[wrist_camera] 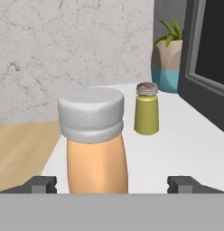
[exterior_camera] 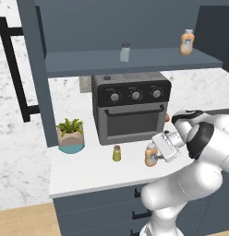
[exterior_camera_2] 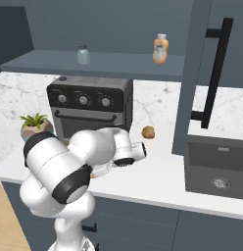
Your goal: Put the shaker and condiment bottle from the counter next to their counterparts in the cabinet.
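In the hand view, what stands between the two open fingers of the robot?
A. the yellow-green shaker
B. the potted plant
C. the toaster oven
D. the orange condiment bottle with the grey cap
D: the condiment bottle stands upright between the two dark fingers, which are spread wide on either side of it, while the shaker stands farther off on the counter.

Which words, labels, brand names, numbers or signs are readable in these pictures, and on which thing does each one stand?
None can be read.
The toaster oven: marks around its knobs, too small to read.
The bottle on the cabinet shelf: pale label band, too blurred to read.
The bottle on the counter: no print shows on the side seen.
The shaker on the counter: plain, no print.
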You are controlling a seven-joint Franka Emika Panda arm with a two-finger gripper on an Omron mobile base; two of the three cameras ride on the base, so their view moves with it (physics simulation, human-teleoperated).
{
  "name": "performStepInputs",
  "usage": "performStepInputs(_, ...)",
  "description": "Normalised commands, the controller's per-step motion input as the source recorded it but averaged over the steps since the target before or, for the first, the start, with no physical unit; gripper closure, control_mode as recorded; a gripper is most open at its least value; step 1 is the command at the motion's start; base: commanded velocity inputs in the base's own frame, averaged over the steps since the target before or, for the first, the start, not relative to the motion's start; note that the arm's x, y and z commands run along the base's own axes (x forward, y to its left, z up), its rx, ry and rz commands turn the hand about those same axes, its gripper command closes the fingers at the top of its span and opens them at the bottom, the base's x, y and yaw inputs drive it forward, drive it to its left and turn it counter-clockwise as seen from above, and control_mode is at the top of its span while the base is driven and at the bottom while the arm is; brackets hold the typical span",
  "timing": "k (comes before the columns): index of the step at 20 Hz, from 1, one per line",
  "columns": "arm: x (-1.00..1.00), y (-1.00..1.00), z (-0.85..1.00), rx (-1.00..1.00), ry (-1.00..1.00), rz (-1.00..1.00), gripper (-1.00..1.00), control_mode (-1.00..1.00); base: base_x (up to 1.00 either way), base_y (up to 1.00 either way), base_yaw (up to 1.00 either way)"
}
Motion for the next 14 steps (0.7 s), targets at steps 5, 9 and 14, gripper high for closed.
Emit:
performStepInputs(5, 0.00, 0.00, -0.03, 0.00, 0.00, 0.01, 1.00, -1.00, 0.00, 0.00, 0.00)
performStepInputs(9, -0.06, 0.04, 0.00, 0.00, 0.00, 0.01, 1.00, -1.00, 0.00, 0.00, 0.00)
performStepInputs(14, -0.37, 0.01, 0.18, 0.00, -0.11, 0.00, 1.00, -1.00, 0.00, 0.00, 0.00)
